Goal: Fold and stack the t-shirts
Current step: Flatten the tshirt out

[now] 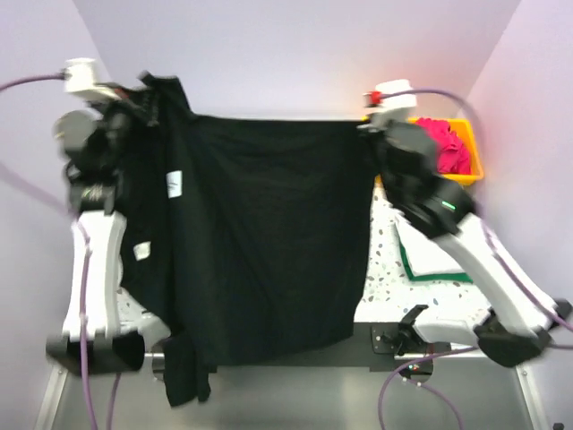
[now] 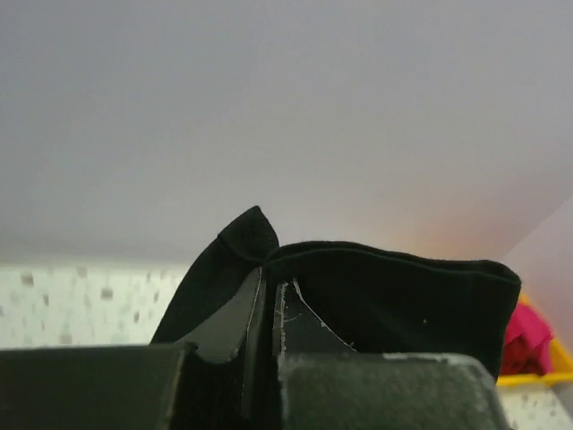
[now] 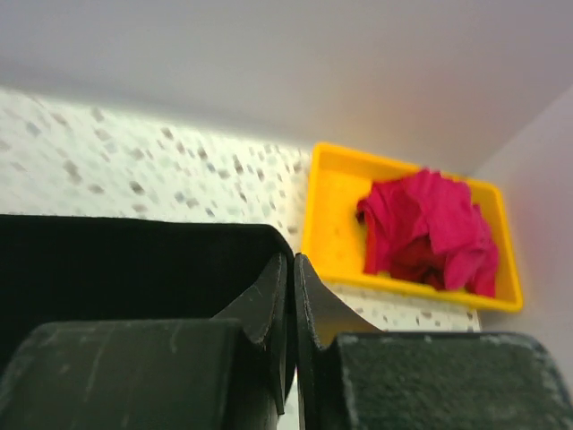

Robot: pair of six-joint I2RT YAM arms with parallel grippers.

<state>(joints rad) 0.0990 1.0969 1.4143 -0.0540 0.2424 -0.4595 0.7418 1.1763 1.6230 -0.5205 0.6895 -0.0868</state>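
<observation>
Black t-shirt [image 1: 269, 233] hangs spread between my left gripper [image 2: 269, 291] and right gripper [image 3: 292, 269], both clamped shut on its far corners; I should lower them level and taut, avoiding wrinkles.

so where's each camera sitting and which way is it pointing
Top external: above and behind the bases, looking down at the table; shows the left arm and right arm holding the black t-shirt spread between them.
Left wrist: on the left arm, facing the far wall; its left gripper is shut on the shirt's edge.
Right wrist: on the right arm, facing the table's far right; its right gripper is shut on the shirt.
Shared: all three show the yellow tray with the magenta shirt.
</observation>
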